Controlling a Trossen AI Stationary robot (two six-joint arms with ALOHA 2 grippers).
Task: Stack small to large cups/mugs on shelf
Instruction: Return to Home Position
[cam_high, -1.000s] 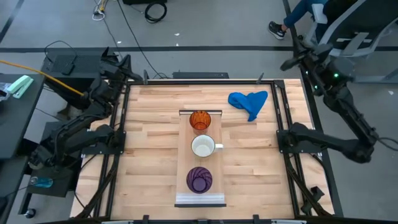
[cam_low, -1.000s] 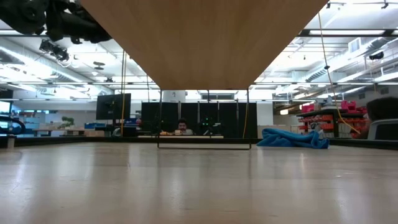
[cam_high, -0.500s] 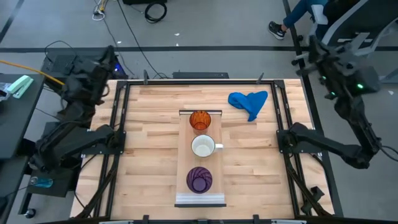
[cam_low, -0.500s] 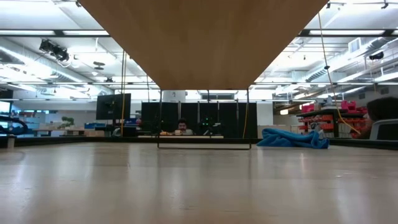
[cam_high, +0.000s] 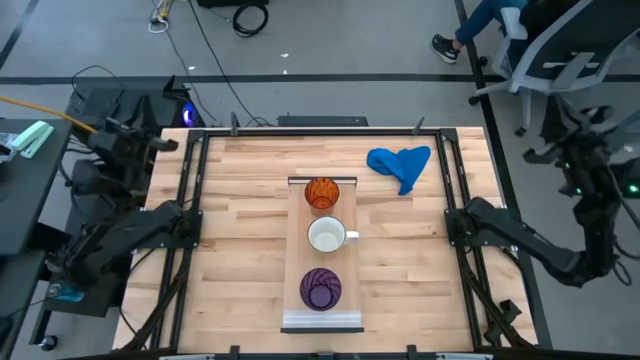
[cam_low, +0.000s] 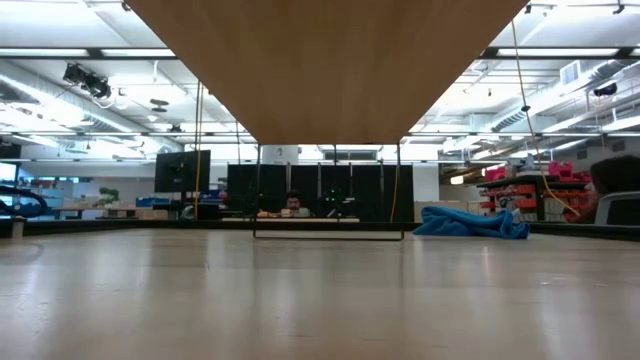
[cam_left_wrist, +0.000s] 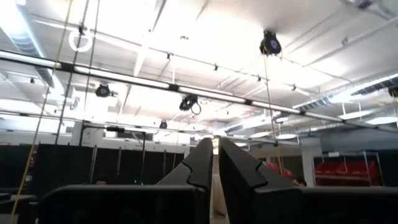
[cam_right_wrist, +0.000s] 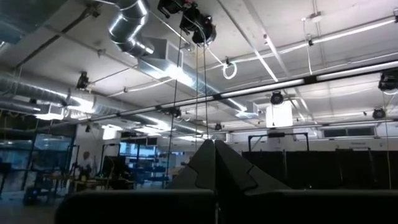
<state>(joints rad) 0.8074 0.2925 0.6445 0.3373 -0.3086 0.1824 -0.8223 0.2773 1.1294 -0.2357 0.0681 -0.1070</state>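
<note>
Three cups stand upright on their bases in a row on the shelf (cam_high: 300, 262). The orange cup (cam_high: 321, 192) is at the far end, the white mug (cam_high: 327, 236) in the middle with its handle toward the table's right, and the purple cup (cam_high: 321, 289) near the front. My left gripper (cam_left_wrist: 216, 144) is beyond the table's left edge (cam_high: 150, 142), tipped upward at the ceiling, shut on nothing. My right gripper (cam_right_wrist: 214, 142) is beyond the right edge (cam_high: 572, 130), also tipped up and shut, with nothing in it.
A crumpled blue cloth (cam_high: 401, 165) lies on the tabletop at the far right, right of the shelf. In the low view the shelf's underside (cam_low: 330, 70) spans overhead on a thin frame. A person's legs and an office chair (cam_high: 560, 50) are beyond the far right corner.
Both arms have drawn back from the table's far corners. The left gripper went outward past the left edge and upward. The right gripper swung outward past the right edge. Both have tipped further upward. The cups and cloth have stayed put.
</note>
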